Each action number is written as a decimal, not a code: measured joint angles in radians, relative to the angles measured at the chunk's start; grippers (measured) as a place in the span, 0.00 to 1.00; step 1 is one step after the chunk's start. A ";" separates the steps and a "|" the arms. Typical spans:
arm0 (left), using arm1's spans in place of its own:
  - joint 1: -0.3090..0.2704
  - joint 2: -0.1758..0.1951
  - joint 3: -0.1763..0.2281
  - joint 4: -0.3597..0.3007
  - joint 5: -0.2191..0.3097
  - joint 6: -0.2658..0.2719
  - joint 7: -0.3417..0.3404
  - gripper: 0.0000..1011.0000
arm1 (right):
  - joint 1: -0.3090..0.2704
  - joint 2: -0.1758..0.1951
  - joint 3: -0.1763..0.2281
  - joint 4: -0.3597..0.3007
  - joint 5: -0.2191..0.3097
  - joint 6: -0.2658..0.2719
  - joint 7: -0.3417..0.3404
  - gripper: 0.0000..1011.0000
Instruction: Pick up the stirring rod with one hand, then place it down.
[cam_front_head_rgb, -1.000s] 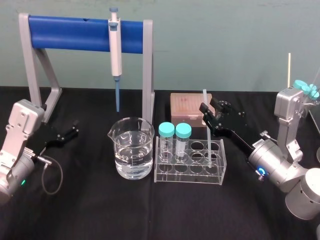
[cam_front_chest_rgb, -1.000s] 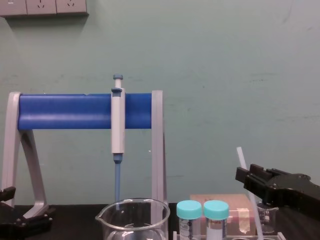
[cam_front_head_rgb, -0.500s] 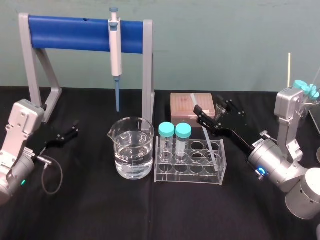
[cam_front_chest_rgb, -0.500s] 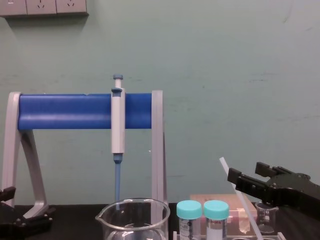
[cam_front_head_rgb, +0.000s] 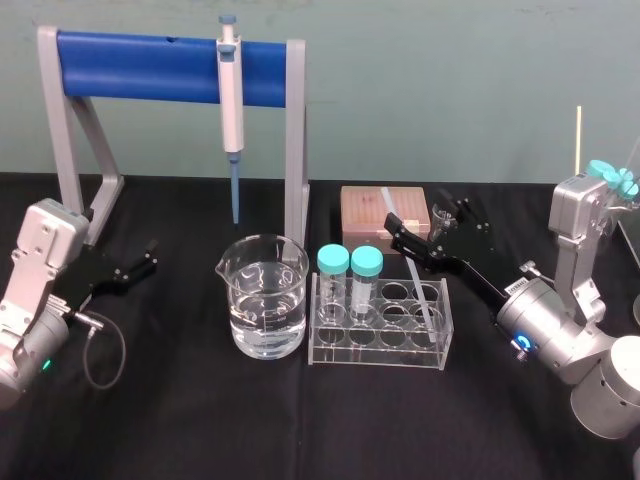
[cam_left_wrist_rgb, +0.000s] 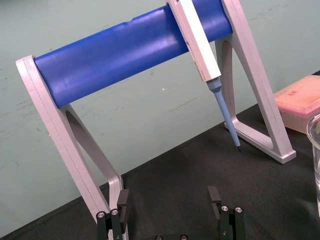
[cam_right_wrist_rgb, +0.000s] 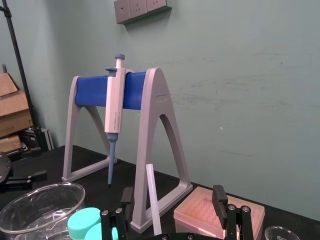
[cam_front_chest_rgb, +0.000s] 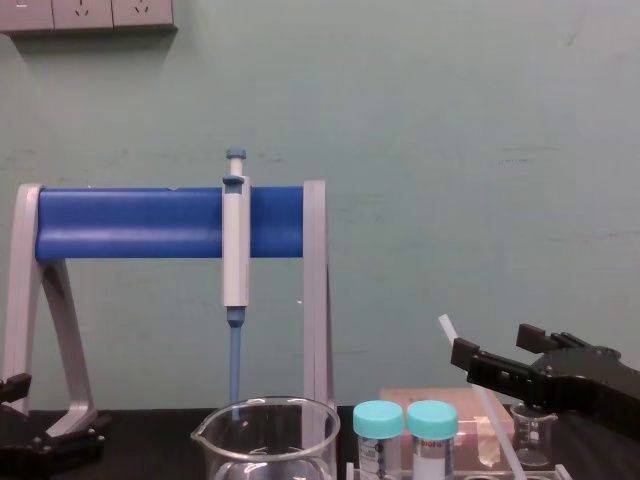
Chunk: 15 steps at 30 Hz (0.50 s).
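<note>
While the long, thin, translucent white stirring rod (cam_front_head_rgb: 422, 290) leans unheld, its lower end is down inside the right end of the clear acrylic test-tube rack (cam_front_head_rgb: 380, 352). Its top tilts back toward the pink plastic tip box (cam_front_head_rgb: 362, 212).

Item 1, right gripper (cam_right_wrist_rgb: 173, 199): black, blocky jaws on a black arm, reaching in from the right above the rack. Its fingers are spread wide, one on each side of the rod's upper shaft. The rod stands nearer one finger, and I cannot tell whether it touches. There is no pinch.

Item 2, left gripper (cam_left_wrist_rgb: 169, 215): parked low at the left of the black table (cam_front_head_rgb: 200, 425), near a foot of the grey-legged, blue-barred pipette stand (cam_front_head_rgb: 140, 62). Its fingers are spread and hold nothing.

Item 3, surroundings:
- A white-and-blue pipette (cam_front_head_rgb: 231, 95) hangs on the stand.
- A round glass beaker of water (cam_front_head_rgb: 262, 262) sits just left of the rack.
- Two teal-capped tubes (cam_front_head_rgb: 333, 262) stand in the rack's left wells.
- A small glass beaker (cam_front_chest_rgb: 533, 432) sits beyond the right gripper.

Step in hand, as judged: the grasp point itself, with the jaws bracketing the rod and the rack carrying its weight. These views do not settle whether a pick-up is about to begin or a set-down has just ended.

Next move, as judged:
- If picking, close squarely on the shaft and lift along the rod's own tilt so its foot clears the well without dragging the rack.
- If finished, draw straight back with the fingers kept wide so neither one knocks the leaning rod.
</note>
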 joint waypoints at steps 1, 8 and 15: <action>0.000 0.000 0.000 0.000 0.000 0.000 0.000 0.99 | 0.000 0.000 0.000 0.000 0.000 0.000 0.000 0.99; 0.000 0.000 0.000 0.000 0.000 0.000 0.000 0.99 | -0.011 -0.017 0.042 -0.019 -0.015 -0.042 -0.063 0.99; 0.000 0.000 0.000 0.000 0.000 0.000 0.000 0.99 | -0.029 -0.054 0.096 -0.032 -0.108 0.009 -0.273 0.99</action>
